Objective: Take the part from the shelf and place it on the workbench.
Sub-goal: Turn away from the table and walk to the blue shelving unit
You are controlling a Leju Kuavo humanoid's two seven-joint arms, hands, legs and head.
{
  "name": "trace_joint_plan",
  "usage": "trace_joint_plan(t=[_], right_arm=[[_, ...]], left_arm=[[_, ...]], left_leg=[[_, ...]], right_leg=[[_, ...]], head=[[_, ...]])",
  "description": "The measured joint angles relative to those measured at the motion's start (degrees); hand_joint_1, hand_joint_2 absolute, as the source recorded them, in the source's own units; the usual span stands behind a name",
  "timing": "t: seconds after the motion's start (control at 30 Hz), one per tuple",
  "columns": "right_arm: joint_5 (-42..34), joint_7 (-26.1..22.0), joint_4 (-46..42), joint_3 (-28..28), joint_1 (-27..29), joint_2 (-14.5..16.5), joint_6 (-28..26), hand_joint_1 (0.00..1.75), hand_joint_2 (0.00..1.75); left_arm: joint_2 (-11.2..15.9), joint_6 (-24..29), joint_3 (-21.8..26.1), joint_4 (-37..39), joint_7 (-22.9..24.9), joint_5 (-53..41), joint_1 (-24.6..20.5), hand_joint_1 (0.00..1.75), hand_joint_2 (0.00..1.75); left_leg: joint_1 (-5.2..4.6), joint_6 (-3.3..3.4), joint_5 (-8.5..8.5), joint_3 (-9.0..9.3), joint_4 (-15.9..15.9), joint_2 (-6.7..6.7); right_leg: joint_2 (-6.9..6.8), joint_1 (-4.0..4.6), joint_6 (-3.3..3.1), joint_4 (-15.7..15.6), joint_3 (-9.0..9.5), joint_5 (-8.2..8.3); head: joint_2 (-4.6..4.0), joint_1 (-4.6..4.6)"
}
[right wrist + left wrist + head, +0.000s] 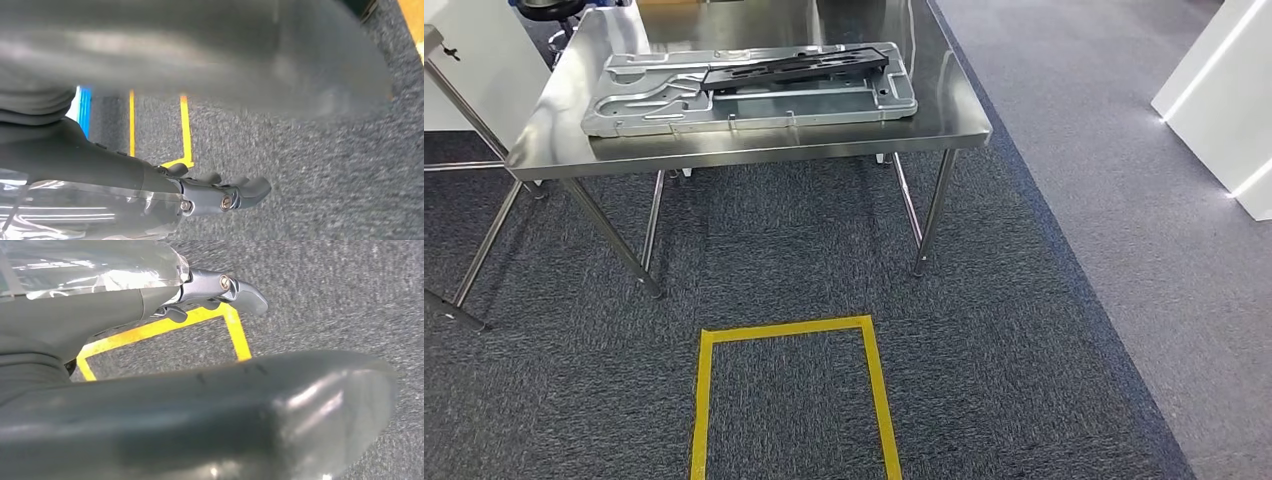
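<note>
both hands, left hand and right hand, hang over carpet, fingers released.

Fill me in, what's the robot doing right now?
Nothing is being handled. A black part already lies on a grey metal panel on the steel workbench, and the robot faces it from behind a yellow floor marking. The left hand and right hand hang over the carpet, holding nothing, fingers only slightly bent.
</note>
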Motion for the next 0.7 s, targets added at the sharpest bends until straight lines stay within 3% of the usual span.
trace_joint_plan(t=[0.07, 0.13, 0.17, 0.2, 0.27, 0.3, 0.33, 0.4, 0.43, 0.47, 0.63, 0.7], right_arm=[[0.0, -0.1, 0.0, 0.0, 0.0, 0.1, 0.1, 0.0, 1.75], [0.0, 0.3, 0.0, -0.1, 0.0, 0.1, 0.1, 0.0, 1.75], [0.1, 0.9, 0.0, -0.1, 0.0, 0.1, 0.0, 0.0, 1.75], [0.2, 1.7, 0.0, -0.2, 0.0, 0.1, -0.1, 0.0, 1.75], [0.5, 2.9, 0.0, -0.2, 0.0, 0.1, -0.1, 0.0, 1.75], [0.5, 3.0, 0.0, -0.2, -0.1, 0.1, 0.0, 0.0, 1.31], [0.5, 3.0, 0.0, -0.2, -0.1, 0.1, 0.2, 0.0, 0.87], [0.4, 2.5, 0.0, -0.2, -0.2, 0.0, 0.5, 0.0, 0.0], [0.3, 2.4, 0.0, -0.2, -0.3, 0.0, 0.6, 0.0, 0.0], [0.2, 2.2, 0.0, -0.2, -0.3, 0.0, 0.7, 0.0, 0.0], [0.0, 1.9, 0.0, -0.2, -0.3, 0.0, 0.7, 0.0, 0.0], [0.0, 1.8, 0.0, -0.2, -0.3, 0.0, 0.7, 0.0, 0.87]], left_arm=[[0.0, -0.1, 0.0, 0.0, 0.0, 0.0, 0.0, 0.0, 0.0], [0.1, -0.1, 0.0, 0.0, 0.0, 0.0, 0.1, 0.0, 0.0], [0.1, -0.1, 0.0, 0.0, 0.0, 0.0, 0.2, 0.0, 0.0], [0.1, -0.1, 0.0, 0.0, 0.0, 0.0, 0.2, 0.0, 0.0], [0.2, -0.2, 0.0, 0.0, 0.0, 0.0, 0.3, 0.0, 0.0], [0.2, -0.2, 0.0, 0.0, 0.0, 0.0, 0.3, 0.0, 0.44], [0.2, -0.2, 0.0, 0.0, 0.0, 0.0, 0.2, 0.0, 0.87], [0.2, -0.2, 0.0, 0.0, 0.1, 0.0, 0.2, 0.0, 1.75], [0.2, -0.2, 0.0, 0.0, 0.1, 0.0, 0.3, 0.0, 1.75], [0.2, -0.2, 0.0, 0.0, 0.1, 0.0, 0.3, 0.0, 1.75], [0.3, 0.0, 0.1, 0.0, 0.2, 0.0, 0.3, 0.0, 1.75], [0.3, 0.1, 0.1, 0.0, 0.4, 0.0, 0.3, 0.0, 1.75]], left_leg=[[0.14, -0.74, -2.62, -1.66, 3.8, -0.3], [0.7, -1.65, -6.49, -5.0, 11.5, -0.5], [1.08, -2.15, -7.62, -6.34, 14.8, -0.52], [1.47, -2.64, -7.47, -6.62, 15.8, -0.52], [2.37, -3.72, -4.38, -4.12, 11.3, -0.49], [2.79, -4.34, -2.88, -2.1, 7.4, -0.5], [2.98, -4.39, -1.85, -0.5, 4.0, -0.6], [3.01, -3.61, -1.86, 0.61, 1.2, -0.72], [2.85, -2.92, -1.86, 0.46, 1.2, -0.76], [2.77, -2.63, -1.9, 0.35, 1.3, -0.72], [2.3, -2.22, -1.62, 0.18, 1.3, -0.74], [2.19, -2.18, -1.61, 0.17, 1.3, -0.74]], right_leg=[[-0.08, -0.44, -0.43, -0.6, -0.08, 0.6], [-0.1, -0.52, -0.69, -0.5, -0.58, 0.83], [-0.09, -0.57, -0.74, -0.3, -0.82, 0.88], [-0.08, -0.67, -0.71, -0.1, -0.99, 0.88], [0.0, -1.0, -0.43, 0.7, -1.33, 0.68], [0.07, -1.07, -0.13, 1.3, -1.61, 0.45], [0.17, -1.03, 0.25, 2.1, -2.02, 0.11], [0.33, -0.75, 0.86, 3.2, -2.74, -0.35], [0.38, -0.71, 1.07, 3.4, -2.92, -0.38], [0.39, -0.75, 1.22, 3.3, -2.96, -0.28], [0.43, -1.13, 1.91, 2.9, -2.93, 0.17], [0.46, -1.16, 2.01, 2.8, -2.92, 0.23]], head=[[0.0, 0.0], [0.0, 0.0], [0.0, 0.0], [0.0, 0.0], [0.0, 0.0], [0.0, 0.0], [0.0, 0.01], [0.0, 0.02], [0.0, 0.03], [0.0, 0.04], [0.0, 0.04], [0.0, 0.04]])
